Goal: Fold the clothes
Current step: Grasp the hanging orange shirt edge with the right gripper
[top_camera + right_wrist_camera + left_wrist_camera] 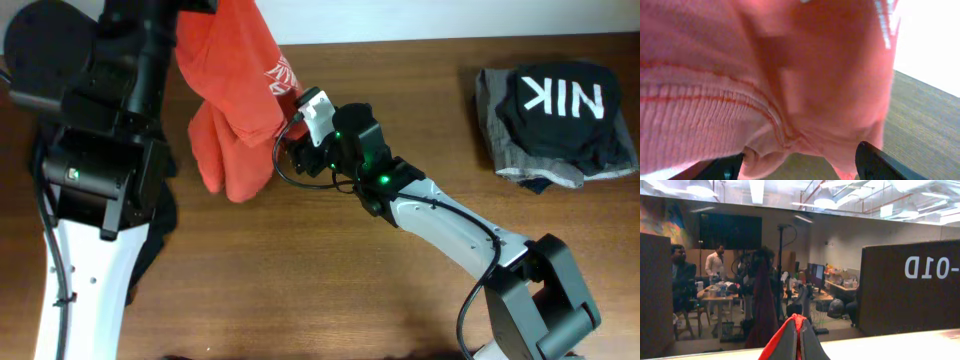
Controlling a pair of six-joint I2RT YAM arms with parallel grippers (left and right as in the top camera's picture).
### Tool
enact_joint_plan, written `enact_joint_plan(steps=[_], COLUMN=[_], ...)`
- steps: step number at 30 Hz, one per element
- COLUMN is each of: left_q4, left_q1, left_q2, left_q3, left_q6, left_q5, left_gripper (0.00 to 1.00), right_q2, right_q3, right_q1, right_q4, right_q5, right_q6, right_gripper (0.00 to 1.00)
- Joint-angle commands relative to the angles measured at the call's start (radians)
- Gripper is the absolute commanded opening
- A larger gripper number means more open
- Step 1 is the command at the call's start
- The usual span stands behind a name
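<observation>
The table point(300, 300) is bare wood across its middle and near edge. Over its far left corner hangs the orange-red T-shirt point(235, 90), bunched and lifted, with its lower folds drooping towards the table; I cannot tell whether they touch it. At the far right corner a black shirt point(560, 100) lies on a grey garment point(500, 150), well apart from the work.

The left hand point(796, 332) is clenched on a pinch of the red cloth and carries the shirt. The right hand point(292, 138) reaches in from the near right corner to the shirt's right side, just below the white chest print point(281, 75). Its fingers point(880, 162) are spread, with a ribbed hem between them but not pinched.

This looks like the spreading-out step, before any fold. Next, the right hand should close on that hem, so both can draw the shirt flat.
</observation>
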Motion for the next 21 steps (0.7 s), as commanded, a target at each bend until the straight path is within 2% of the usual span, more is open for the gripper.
enact_joint_plan(steps=[1,11,21], left_q4=[0.005,-0.001,-0.024], left_q1=[-0.005,-0.005,-0.004], left_q2=[-0.037,-0.037,-0.038], left_q3=[0.02,0.02,0.02], left_q6=[-0.013,-0.012,-0.013], left_q5=[0.01,0.01,0.011], left_gripper=[0.01,0.01,0.01], right_q2=[0.014,0.015,0.015], right_q3=[0.021,0.021,0.021], right_q1=[0.006,-0.024,-0.058], right_q4=[-0.001,-0.031,-0.023], right_q5=[0.026,0.09,0.024], right_q6=[0.002,-0.024,-0.023], right_gripper=[0.77,0.77,0.77])
